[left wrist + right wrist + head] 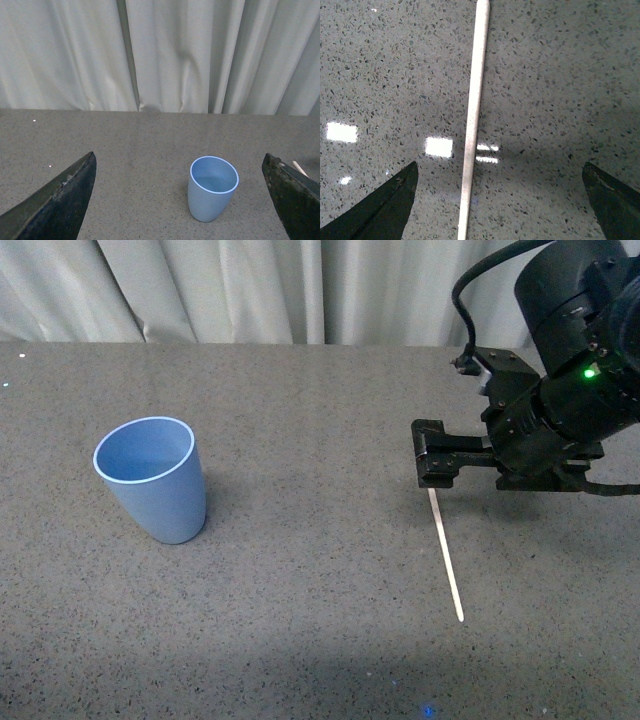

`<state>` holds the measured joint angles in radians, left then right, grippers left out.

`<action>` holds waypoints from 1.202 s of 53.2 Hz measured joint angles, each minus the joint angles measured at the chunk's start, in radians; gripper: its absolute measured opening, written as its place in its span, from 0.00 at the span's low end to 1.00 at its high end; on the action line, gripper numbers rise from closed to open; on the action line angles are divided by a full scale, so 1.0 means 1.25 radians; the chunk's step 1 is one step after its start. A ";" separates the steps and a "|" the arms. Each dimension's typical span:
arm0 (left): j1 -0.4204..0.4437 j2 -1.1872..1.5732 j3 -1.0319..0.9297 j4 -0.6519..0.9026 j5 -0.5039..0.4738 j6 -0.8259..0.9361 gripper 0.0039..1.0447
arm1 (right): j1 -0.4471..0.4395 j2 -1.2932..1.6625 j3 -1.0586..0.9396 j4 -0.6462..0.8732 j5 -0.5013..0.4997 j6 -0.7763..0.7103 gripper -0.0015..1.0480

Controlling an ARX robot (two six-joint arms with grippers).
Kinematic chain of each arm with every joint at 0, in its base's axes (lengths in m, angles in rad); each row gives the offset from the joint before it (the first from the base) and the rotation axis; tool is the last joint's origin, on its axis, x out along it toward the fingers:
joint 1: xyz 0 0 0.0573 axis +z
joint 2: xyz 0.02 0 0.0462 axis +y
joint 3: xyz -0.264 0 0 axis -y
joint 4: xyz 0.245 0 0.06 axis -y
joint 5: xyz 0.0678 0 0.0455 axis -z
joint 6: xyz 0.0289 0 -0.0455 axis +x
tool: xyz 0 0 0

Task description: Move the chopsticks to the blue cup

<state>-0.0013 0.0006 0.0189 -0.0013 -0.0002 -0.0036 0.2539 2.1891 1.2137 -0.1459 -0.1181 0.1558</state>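
The blue cup [152,479] stands upright and empty on the grey speckled table at the left; it also shows in the left wrist view [212,188]. The chopstick [446,555] lies flat on the table at the right, running toward the front edge. My right gripper [436,462] hovers open just over its far end. In the right wrist view the chopstick [473,117] lies between my open right fingers [385,207], nearer one of them, not gripped. My left gripper [180,200] is open and empty, with the cup ahead between its fingers. The left arm is out of the front view.
The grey speckled table [300,640] runs back to white curtains [250,285]. The right arm's black body and cable [575,360] fill the upper right of the front view.
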 joint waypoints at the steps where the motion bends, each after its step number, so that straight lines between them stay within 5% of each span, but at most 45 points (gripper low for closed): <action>1: 0.000 0.000 0.000 0.000 0.000 0.000 0.94 | 0.002 0.003 0.005 -0.003 0.000 -0.001 0.91; 21: 0.000 0.000 0.000 0.000 0.000 0.000 0.94 | 0.041 0.083 0.100 -0.067 0.033 -0.002 0.88; 52: 0.000 0.000 0.000 0.000 0.000 0.000 0.94 | 0.044 0.110 0.147 -0.118 0.081 0.001 0.04; 64: 0.000 0.000 0.000 0.000 0.000 0.000 0.94 | 0.040 0.079 0.090 -0.058 0.040 0.033 0.01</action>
<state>-0.0013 0.0006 0.0189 -0.0013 -0.0002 -0.0040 0.3042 2.2879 1.3266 -0.2180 -0.0677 0.1970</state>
